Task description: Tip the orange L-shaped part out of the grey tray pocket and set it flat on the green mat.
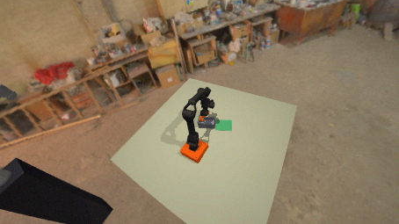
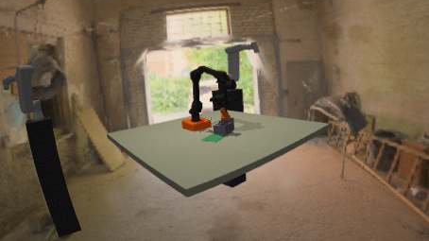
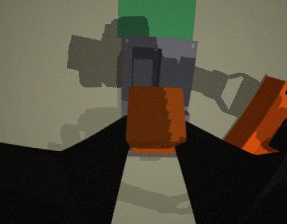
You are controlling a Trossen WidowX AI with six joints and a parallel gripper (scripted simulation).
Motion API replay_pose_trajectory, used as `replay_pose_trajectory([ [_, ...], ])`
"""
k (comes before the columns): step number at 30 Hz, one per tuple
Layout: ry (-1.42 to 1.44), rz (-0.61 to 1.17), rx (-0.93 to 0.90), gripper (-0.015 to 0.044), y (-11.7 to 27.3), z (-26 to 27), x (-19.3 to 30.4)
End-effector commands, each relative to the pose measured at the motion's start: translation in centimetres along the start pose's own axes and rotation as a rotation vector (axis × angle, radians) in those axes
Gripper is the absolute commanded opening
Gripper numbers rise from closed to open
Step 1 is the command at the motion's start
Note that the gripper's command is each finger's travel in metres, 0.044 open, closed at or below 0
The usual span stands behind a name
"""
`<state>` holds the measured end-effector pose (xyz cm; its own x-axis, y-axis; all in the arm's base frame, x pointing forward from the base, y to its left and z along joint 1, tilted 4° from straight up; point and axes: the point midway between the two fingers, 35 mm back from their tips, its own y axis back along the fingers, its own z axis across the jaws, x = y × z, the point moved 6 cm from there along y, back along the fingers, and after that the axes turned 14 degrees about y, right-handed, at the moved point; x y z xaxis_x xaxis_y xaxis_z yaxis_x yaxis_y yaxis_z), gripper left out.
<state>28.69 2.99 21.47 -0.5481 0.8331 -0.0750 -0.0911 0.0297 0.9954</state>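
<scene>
Now I have the arm (image 1: 190, 124) (image 2: 196, 95) bent high, jaws (image 1: 205, 114) (image 2: 224, 109) downward and gripping the orange part (image 1: 201, 119) (image 2: 225, 113) (image 3: 155, 116), inward from the worktop's (image 1: 246, 168) (image 2: 189, 162) (image 3: 34, 100) edges.

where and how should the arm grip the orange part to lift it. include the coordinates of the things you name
Probably by its raised end, pinched across the two opposite sides from above: the orange part (image 2: 225, 113) (image 3: 155, 116) tips up over the grey tray (image 2: 223, 129) (image 3: 176, 75), and the end effector (image 2: 224, 108) (image 3: 151, 123) is already shut on it there.

Beyond — cluttered workbenches (image 1: 228, 18), red bundle (image 1: 54, 73), and a bright doorway (image 2: 165, 83).
</scene>
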Motion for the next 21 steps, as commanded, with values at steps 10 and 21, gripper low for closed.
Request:
replay_pose_trajectory([
  [10, -0.005, -0.001, -0.012, 0.0000, 1.1, 0.1, -0.1],
  [21, -0.005, -0.004, -0.010, 0.0000, 0.6, -1.3, -3.8],
])
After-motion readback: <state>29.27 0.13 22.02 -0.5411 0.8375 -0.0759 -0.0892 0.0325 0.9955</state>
